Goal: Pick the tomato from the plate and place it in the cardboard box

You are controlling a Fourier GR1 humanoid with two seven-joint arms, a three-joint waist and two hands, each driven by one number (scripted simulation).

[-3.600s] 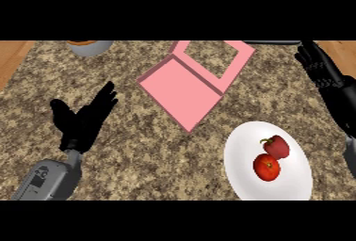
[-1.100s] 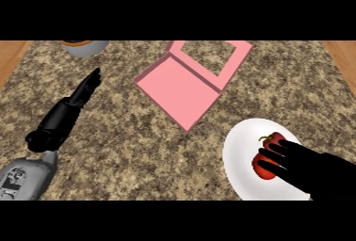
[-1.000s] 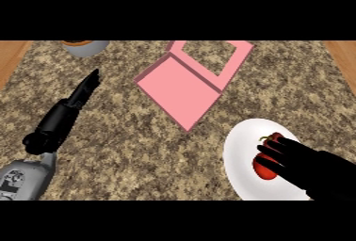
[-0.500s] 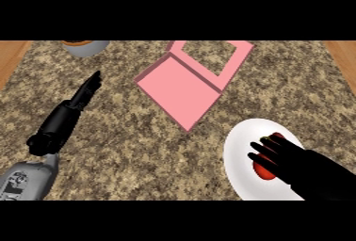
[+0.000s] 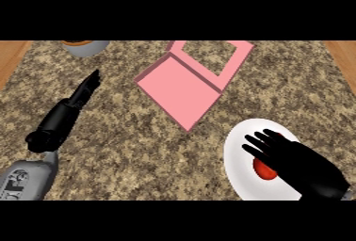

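Observation:
A red tomato lies on the white plate at the lower right of the counter; only parts of it show. My right hand lies over it from the lower right, fingers straight and spread, covering only the upper right part of the tomato. The box is pink and stands at the top centre, its lid folded out flat toward the upper right. My left hand rests open at the left, edge-on, fingers pointing up the counter, far from plate and box.
A grey bowl with something orange in it stands at the top left corner. Wooden strips border the granite counter on both sides. Bare granite lies between the box and the plate.
My right hand came in from the right edge onto the plate and has slid a little further up and left over the tomato. The left hand turned edge-on, then held still.

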